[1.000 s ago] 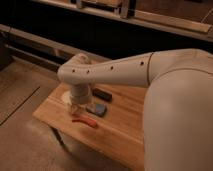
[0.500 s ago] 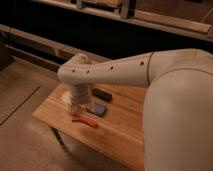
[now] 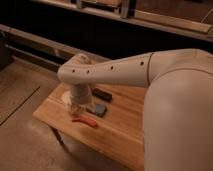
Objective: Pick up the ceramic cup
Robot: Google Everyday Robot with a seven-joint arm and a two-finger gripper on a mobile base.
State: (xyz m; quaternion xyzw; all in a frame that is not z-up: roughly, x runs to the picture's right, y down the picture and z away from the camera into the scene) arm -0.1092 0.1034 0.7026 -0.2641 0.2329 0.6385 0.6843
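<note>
No movement since the earlier frames: the arm remains lowered over the ceramic cup (image 3: 65, 98). The ceramic cup stands left of centre in the frame, at the left end of the tabletop (image 3: 117, 131), and is partly hidden by the wrist. The gripper (image 3: 76, 107) is at the cup; whether it is open or closed cannot be told. A blue-grey block (image 3: 98, 109) lies just to the right.

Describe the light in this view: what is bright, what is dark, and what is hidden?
Camera view: warm, dim light; the table and arm are lit, the backdrop nearly black. Camera view: the arm hides most of the gripper, which is low by the cup at the table's left end.
</note>
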